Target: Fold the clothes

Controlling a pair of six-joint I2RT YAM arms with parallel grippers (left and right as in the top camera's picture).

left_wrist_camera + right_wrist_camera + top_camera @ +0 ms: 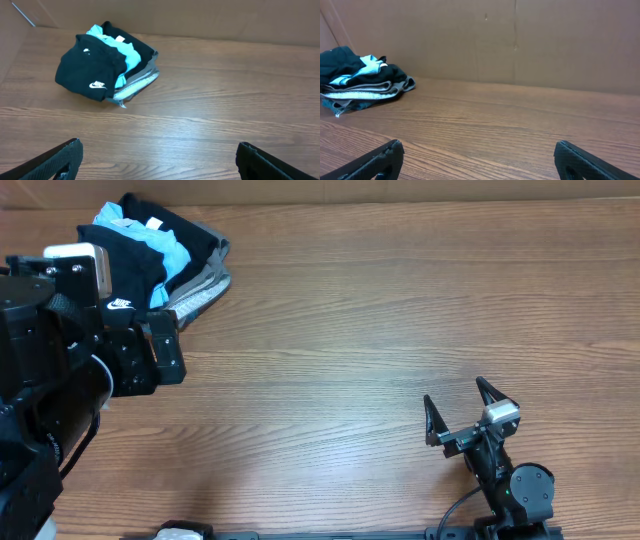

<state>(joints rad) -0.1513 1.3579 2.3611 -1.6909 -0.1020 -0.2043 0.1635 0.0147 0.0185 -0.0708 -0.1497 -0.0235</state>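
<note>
The black T-shirt (132, 272) with a small white swoosh lies crumpled on top of a clothes pile at the table's far left. It also shows in the left wrist view (82, 70) and at the left edge of the right wrist view (337, 59). My left gripper (152, 352) (159, 150) is open and empty over bare wood, just in front of the pile and not touching it. My right gripper (455, 393) (477, 147) is open and empty near the table's front right, far from the shirt.
Under and beside the black shirt lie a light-blue shirt (172, 252) (127, 52) and grey folded garments (200, 295) (137, 84). A brown cardboard wall (520, 40) runs along the back. The wooden table (380, 310) stretches between the arms.
</note>
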